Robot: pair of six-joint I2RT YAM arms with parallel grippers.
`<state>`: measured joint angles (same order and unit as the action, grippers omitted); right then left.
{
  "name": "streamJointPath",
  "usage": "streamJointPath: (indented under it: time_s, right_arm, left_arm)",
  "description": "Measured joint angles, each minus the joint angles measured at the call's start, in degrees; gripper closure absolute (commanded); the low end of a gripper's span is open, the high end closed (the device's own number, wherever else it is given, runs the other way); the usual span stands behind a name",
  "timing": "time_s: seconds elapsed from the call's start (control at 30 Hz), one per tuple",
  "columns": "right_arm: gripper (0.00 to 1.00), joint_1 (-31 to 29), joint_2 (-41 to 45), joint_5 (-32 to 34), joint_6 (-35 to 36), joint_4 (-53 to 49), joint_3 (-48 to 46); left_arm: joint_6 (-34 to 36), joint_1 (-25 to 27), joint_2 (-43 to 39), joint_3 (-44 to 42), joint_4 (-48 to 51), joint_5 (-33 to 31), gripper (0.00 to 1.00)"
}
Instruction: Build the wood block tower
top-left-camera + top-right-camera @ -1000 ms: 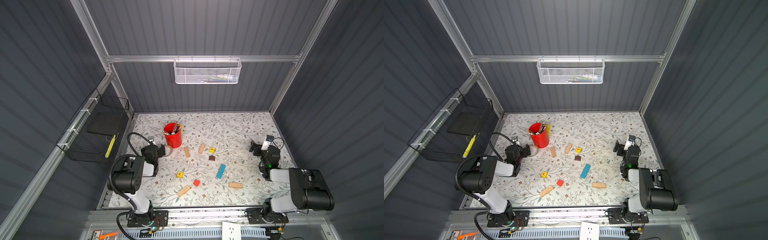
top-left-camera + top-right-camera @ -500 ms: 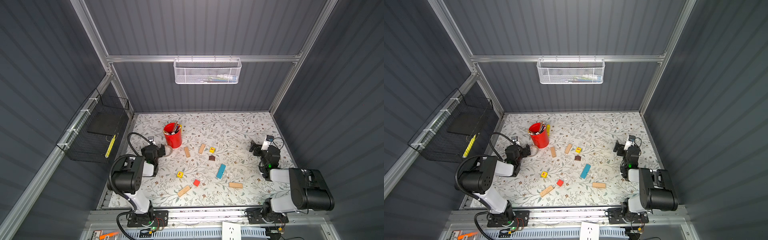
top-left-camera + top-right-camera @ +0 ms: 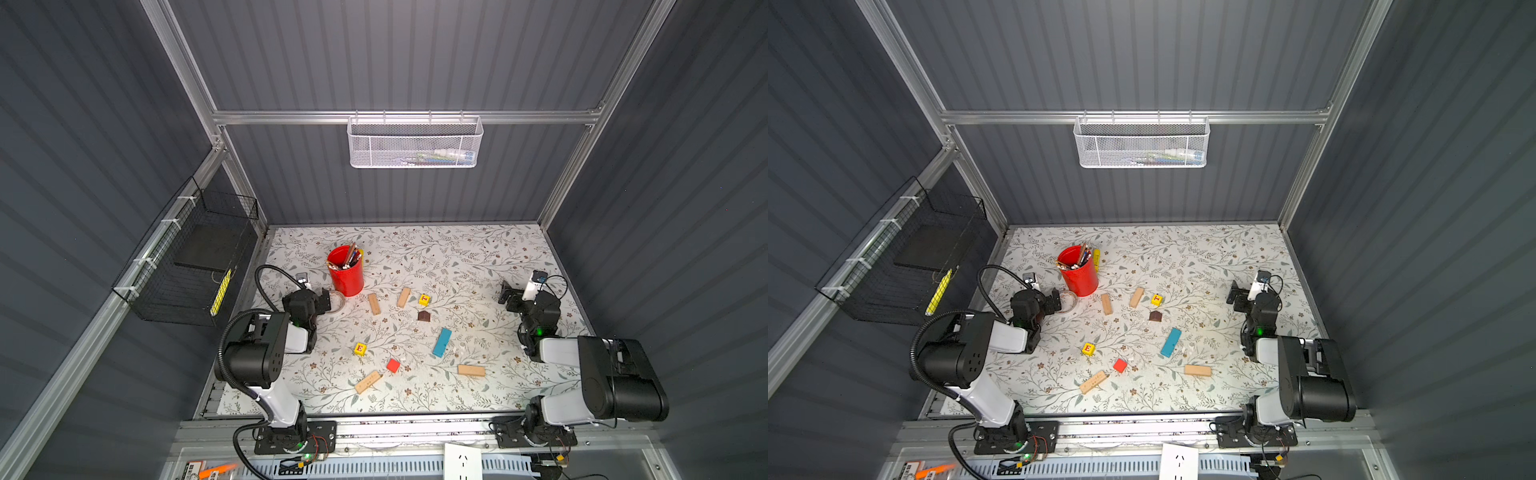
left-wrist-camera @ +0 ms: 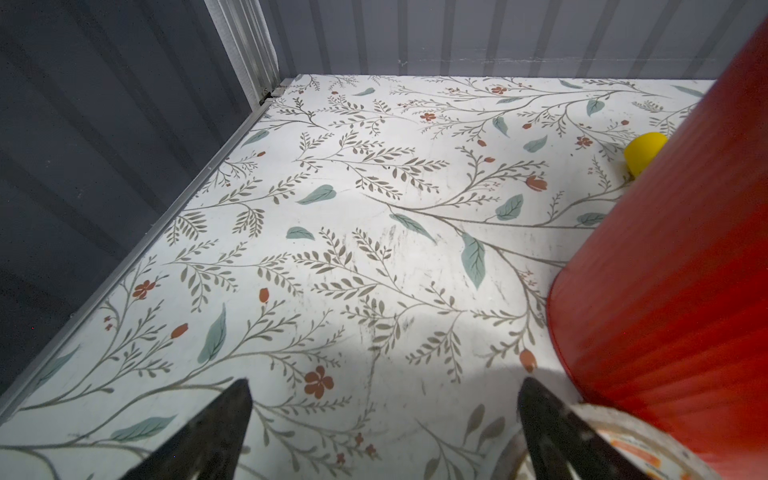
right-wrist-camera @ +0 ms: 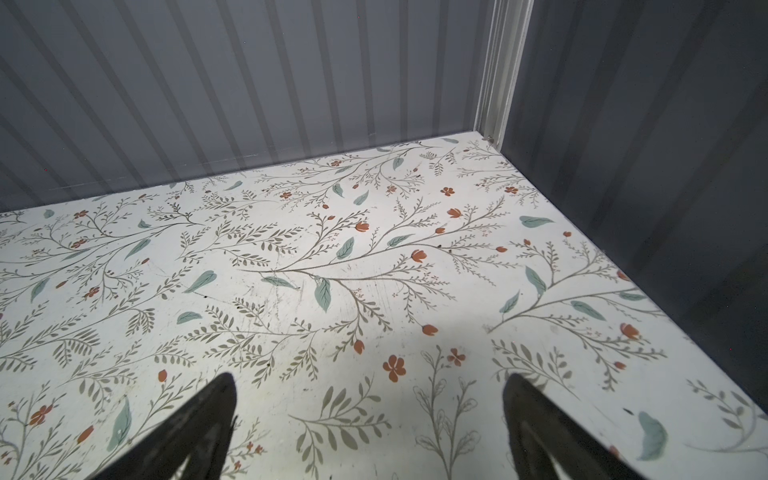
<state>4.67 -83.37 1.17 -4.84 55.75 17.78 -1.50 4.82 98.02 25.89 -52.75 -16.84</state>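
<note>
No tower is begun; the wood blocks point(image 3: 374, 303) lie flat and apart across the centre of both top views, probably scattered on purpose for sorting; both arms sit folded at the side edges, seemingly parked clear of them. The left gripper point(image 3: 328, 300), left of centre beside the red cup point(image 3: 345, 272), has its fingers spread wide, holding nothing; the right gripper point(image 3: 506, 293), at the right edge, gapes empty over bare table point(image 3: 457, 257). Counted: four tan planks point(image 3: 403, 297); one blue plank point(image 3: 441, 342); two yellow cubes point(image 3: 360, 349); one red cube point(image 3: 393, 365); one brown roof piece point(image 3: 424, 316); nine in all.
</note>
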Motion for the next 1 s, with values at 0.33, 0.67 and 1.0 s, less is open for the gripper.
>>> streamJointPath:
  time_s: [0.33, 0.67, 1.0]
  right_arm:
    - [0.01, 0.00, 0.13, 0.11, -0.04, 1.38, -0.57]
    - [0.01, -0.04, 9.70, -0.22, -0.11, -4.46, -1.53]
    - [0.01, 0.04, 21.14, 1.86, -10.45, -29.97, 8.96]
  left_arm:
    - [0.33, 0.00, -0.11, 0.15, 1.01, 0.66, 0.00]
    - [0.87, 0.00, -10.82, 0.13, 6.99, 2.19, 0.00]
    - [-1.53, 0.00, -23.65, 4.07, 22.84, 6.47, 0.00]
